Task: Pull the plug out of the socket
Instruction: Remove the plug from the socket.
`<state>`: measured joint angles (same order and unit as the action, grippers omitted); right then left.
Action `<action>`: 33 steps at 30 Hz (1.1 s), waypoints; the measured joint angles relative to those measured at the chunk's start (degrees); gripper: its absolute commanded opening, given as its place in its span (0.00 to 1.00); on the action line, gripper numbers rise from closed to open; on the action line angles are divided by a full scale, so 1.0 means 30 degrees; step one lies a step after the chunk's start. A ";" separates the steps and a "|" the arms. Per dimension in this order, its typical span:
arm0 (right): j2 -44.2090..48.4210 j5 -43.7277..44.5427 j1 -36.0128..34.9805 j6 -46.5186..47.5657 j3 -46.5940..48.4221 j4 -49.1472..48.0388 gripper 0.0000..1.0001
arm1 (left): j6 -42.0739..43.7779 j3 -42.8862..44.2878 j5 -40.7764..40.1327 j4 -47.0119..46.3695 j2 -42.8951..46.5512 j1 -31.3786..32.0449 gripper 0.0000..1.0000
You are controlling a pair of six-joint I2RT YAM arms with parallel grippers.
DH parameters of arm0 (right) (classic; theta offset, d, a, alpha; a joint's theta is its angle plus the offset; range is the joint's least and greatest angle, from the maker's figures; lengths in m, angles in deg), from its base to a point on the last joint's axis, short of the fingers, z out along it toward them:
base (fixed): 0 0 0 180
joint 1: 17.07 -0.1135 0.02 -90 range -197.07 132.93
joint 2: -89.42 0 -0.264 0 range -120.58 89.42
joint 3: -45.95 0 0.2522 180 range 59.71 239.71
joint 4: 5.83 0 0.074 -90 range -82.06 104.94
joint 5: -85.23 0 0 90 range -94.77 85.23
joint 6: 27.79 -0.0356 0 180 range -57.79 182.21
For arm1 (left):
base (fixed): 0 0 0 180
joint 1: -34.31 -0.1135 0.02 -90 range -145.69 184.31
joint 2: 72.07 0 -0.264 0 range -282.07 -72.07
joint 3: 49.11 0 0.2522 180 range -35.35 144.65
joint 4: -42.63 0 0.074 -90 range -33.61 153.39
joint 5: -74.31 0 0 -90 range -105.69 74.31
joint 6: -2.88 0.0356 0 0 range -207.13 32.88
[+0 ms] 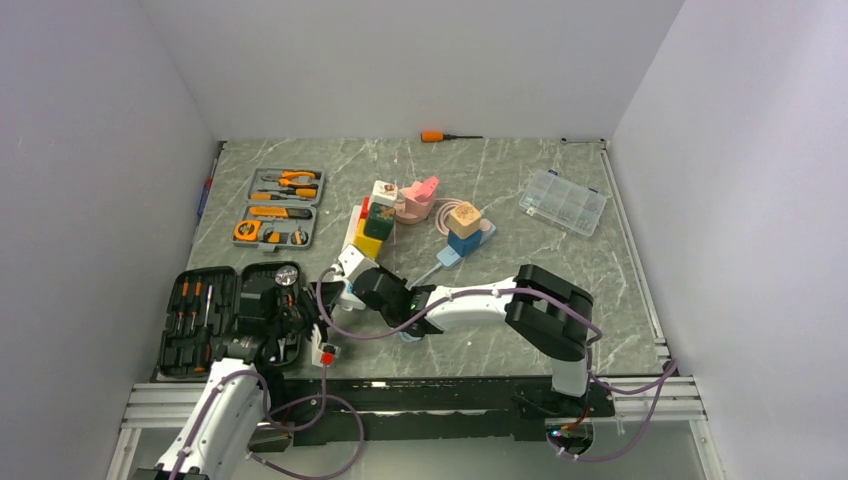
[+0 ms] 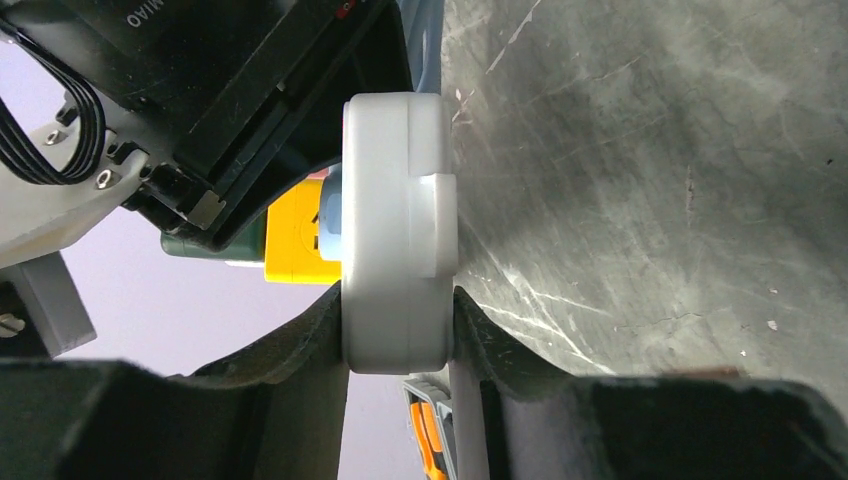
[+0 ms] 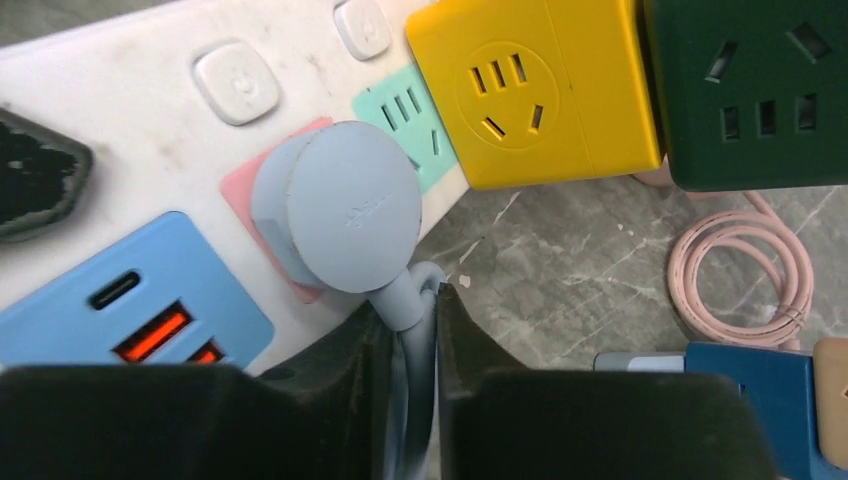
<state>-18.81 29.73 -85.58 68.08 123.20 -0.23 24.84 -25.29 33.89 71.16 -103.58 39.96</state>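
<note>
Clamping the socket (image 2: 395, 200), the left hand (image 2: 400, 335) braced it so the right hand (image 3: 412, 315), clenched on the seated plug (image 3: 335, 205), could pull.

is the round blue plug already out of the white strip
No, the plug sits flat against the face of the socket, with no prongs showing.

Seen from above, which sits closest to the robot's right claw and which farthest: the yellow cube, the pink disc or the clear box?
1. yellow cube: just beyond the right gripper.
2. pink disc: farther back, mid-table.
3. clear box: far off on the right side.
</note>
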 measured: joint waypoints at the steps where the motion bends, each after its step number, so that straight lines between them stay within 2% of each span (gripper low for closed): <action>1: 0.0000 0.0124 -0.0080 0.0029 -0.0015 -0.0197 0.08 | 0.0015 0.0087 0.0000 0.0044 -0.0073 0.0000 0.00; 3: 0.0022 0.0539 -0.0240 0.0117 -0.0182 -0.0648 0.00 | 0.0204 0.0226 0.0000 0.0182 -0.0211 0.0000 0.00; 10: 0.0423 0.0648 -0.0459 -0.0262 -0.1596 -0.2178 0.00 | 0.1909 0.0321 0.0262 0.1144 -0.0372 0.0066 0.00; 23: 0.1326 0.0831 -0.0357 -0.2353 -0.2674 -0.3104 0.00 | 0.2208 0.1035 0.0291 0.1989 -0.1042 0.0160 0.00; 33: 0.2681 0.3395 0.0393 -0.4175 -0.3104 -0.3701 0.00 | 0.2215 0.1151 -0.0568 0.2237 -0.1209 0.0182 0.00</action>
<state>-10.76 39.92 -84.40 55.56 113.89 -11.33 31.48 -21.83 32.19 77.87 -107.21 40.51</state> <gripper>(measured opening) 0.109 0.396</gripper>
